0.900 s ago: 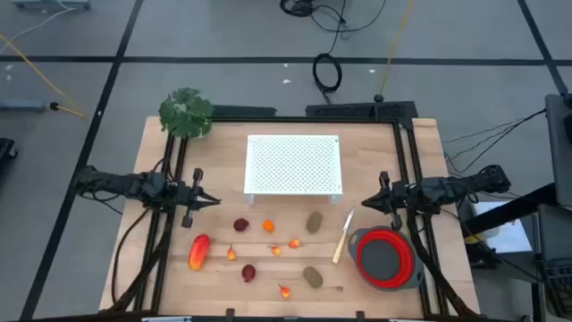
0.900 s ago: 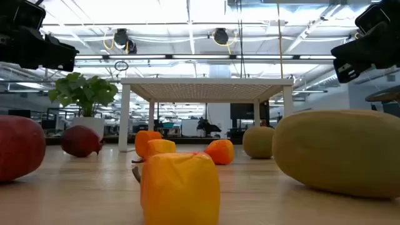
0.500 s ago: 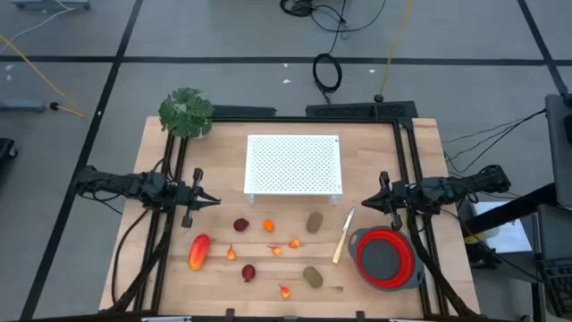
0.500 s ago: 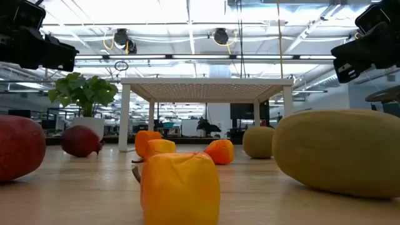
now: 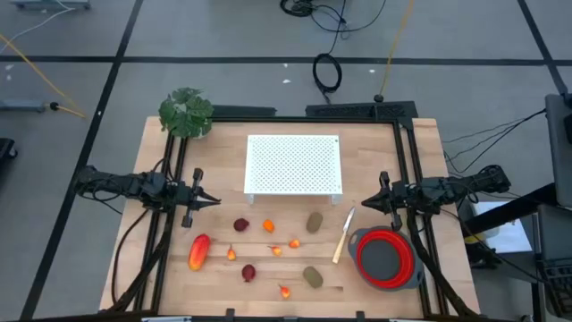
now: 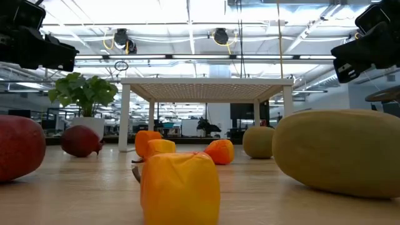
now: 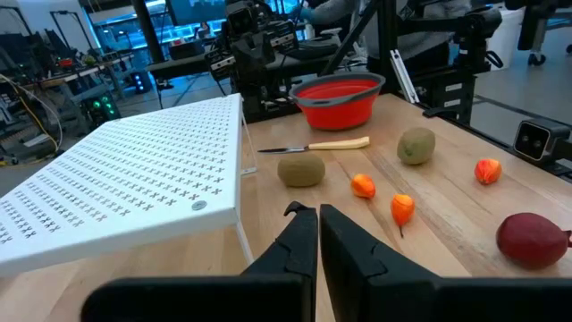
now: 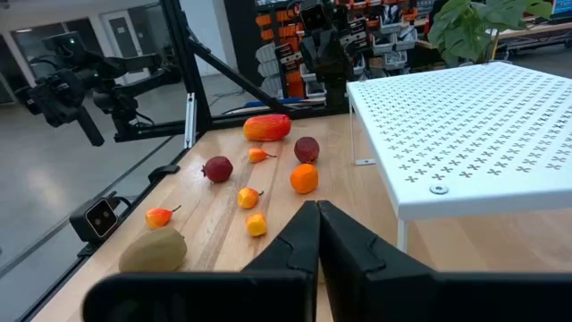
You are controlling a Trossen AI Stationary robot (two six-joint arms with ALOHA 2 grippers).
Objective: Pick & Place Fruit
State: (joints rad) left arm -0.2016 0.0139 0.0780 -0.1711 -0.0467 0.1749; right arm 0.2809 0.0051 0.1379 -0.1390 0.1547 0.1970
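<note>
Status: no fruit has been picked up. Both arms hang above the table at its 2 sides, each well apart from the fruit.

1. Left gripper (image 5: 212, 201): fingers pressed together, empty. It sits at the left edge of the table, level with the front of the white rack (image 5: 294, 164), pointing toward the middle.
2. Right gripper (image 5: 364, 204): fingers pressed together, empty. It sits at the right edge, just to the rack side of the red bowl (image 5: 385, 257) and near the knife (image 5: 342, 236).

Fruit location: all pieces lie on the bare wood in front of the rack, between the 2 arms.
- The long red-orange fruit (image 5: 198, 251) is farthest left, nearest the left gripper.
- 2 dark red round fruits (image 5: 240, 224) (image 5: 248, 272) lie just right of it.
- 2 olive-brown ovals (image 5: 315, 221) (image 5: 312, 276) lie toward the right, the first beside the knife.
- Several small orange pieces (image 5: 268, 226) are scattered among them; one (image 5: 285, 291) lies near the front edge.

The bowl holds nothing.

Step in hand: the start of the first pick, judged from the empty bowl and idle arms.

Next move, as a judgement: 1 gripper must open, descend over a single piece and close on it. The bowl appears to be the destination. The right arm is closer to the olive ovals and the bowl; its approach should avoid the knife.
</note>
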